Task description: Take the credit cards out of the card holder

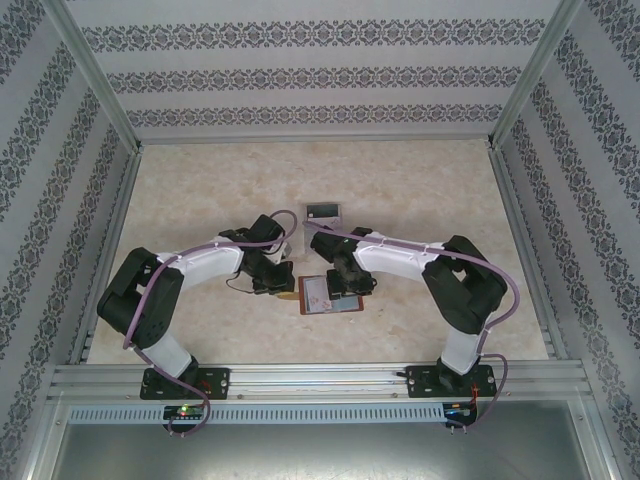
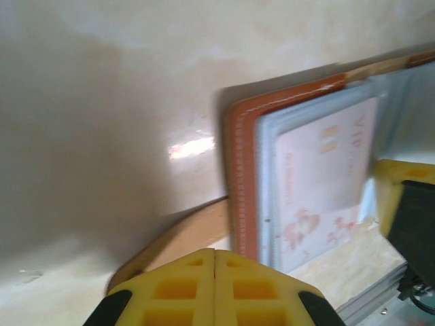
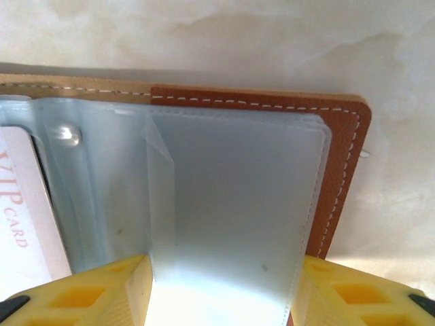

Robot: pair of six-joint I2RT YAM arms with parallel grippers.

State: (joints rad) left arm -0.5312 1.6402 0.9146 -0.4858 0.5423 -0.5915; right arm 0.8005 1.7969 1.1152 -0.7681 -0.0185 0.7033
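Note:
The reddish-brown card holder (image 1: 330,296) lies open on the table between both arms. My right gripper (image 3: 224,299) has its yellow fingers apart over a clear pocket (image 3: 231,204), above the leather leaf (image 3: 346,156). A pinkish VIP card (image 3: 20,224) sits in the pocket to the left. My left gripper (image 2: 215,252) is shut with nothing between its pads. Its tips are over the tan strap tab (image 2: 183,234), just beside the card holder's stitched edge (image 2: 241,170). The VIP card (image 2: 319,183) shows there too.
A small clear tray (image 1: 322,212) with a dark top stands just behind the two grippers. Marbled tabletop lies all around, walled by patterned panels and a metal frame. One finger of my right gripper (image 2: 397,183) is at the right edge of the left wrist view.

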